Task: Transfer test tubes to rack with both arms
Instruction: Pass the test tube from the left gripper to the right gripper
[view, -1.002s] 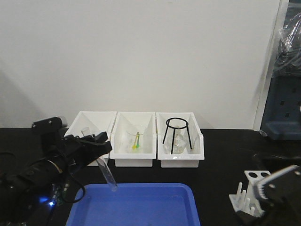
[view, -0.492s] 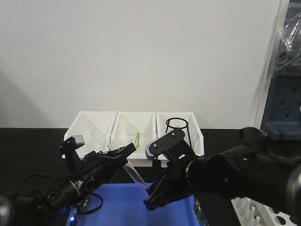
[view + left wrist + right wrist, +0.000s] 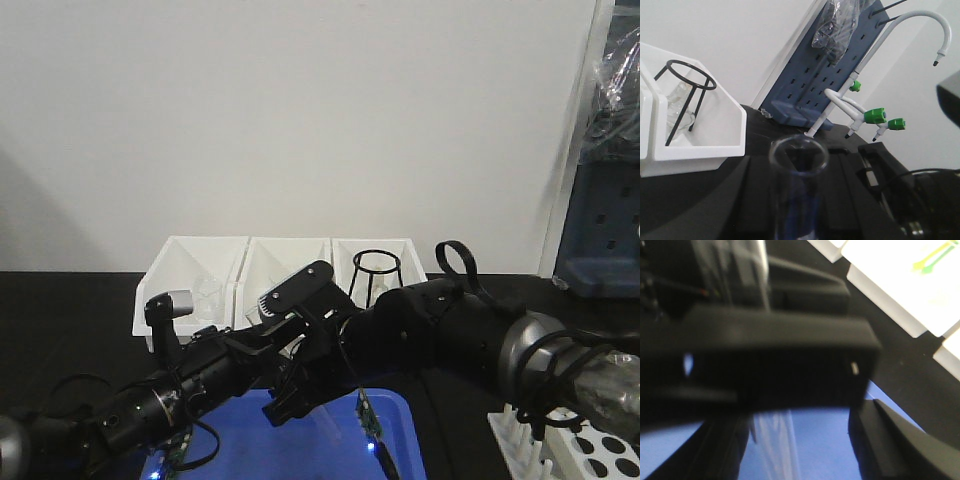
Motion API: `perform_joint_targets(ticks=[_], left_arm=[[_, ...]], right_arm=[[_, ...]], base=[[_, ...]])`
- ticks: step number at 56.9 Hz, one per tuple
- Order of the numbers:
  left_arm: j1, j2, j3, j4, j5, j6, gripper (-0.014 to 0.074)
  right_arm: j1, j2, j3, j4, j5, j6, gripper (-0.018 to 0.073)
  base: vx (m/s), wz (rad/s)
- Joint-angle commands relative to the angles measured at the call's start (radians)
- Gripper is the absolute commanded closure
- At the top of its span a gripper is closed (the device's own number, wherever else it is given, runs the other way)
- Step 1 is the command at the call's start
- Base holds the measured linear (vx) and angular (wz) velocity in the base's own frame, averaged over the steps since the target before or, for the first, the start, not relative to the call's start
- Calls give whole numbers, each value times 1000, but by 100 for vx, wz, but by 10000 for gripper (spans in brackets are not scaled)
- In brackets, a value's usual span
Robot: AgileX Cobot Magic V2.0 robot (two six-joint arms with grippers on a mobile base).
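With the left gripper (image 3: 262, 350) clamping the test tube (image 3: 795, 200) over the blue tray (image 3: 400, 440) and the right gripper (image 3: 800, 440) spread wide around it, a mistimed release could drop it short of the near-right rack (image 3: 590, 450).

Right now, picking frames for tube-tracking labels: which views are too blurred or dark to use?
Left wrist view: background sharp, the close tube slightly soft but readable. Right wrist view: motion-blurred, mostly black, tube only a smear; skip it. Front view: sharp and evenly lit, but the black arms merge with the black table.
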Motion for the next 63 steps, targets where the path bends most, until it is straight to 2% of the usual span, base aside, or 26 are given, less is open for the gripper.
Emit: perform_joint_targets(ticks=[1, 7, 15, 28, 43, 54, 63], left_arm=[[-4, -53, -34, -25, -91, -13, 601], [-4, -53, -34, -25, -91, -17, 601], [-4, -53, -34, -24, -91, -19, 601], [-4, -53, -34, -24, -87, -19, 601], [-4, -53, -34, -26, -83, -19, 594], [-3, -53, -34, -30, -80, -19, 539], [-3, -53, -34, -52, -82, -19, 406]], right_arm=[[-2, -47, -40, 2, -60, -9, 69], [-2, -47, -40, 3, -66, -9, 74], [-2, -47, -40, 3, -77, -9, 130], [-2, -47, -40, 13, -80, -9, 333], [-2, -47, -40, 76, -94, -9, 575], [-6, -47, -40, 77, -112, 18, 571], [-29, -47, -40, 78, -110, 52, 569]], base=[[0, 0], [0, 0], [0, 0], [0, 0], [0, 0], [0, 0], [0, 0]])
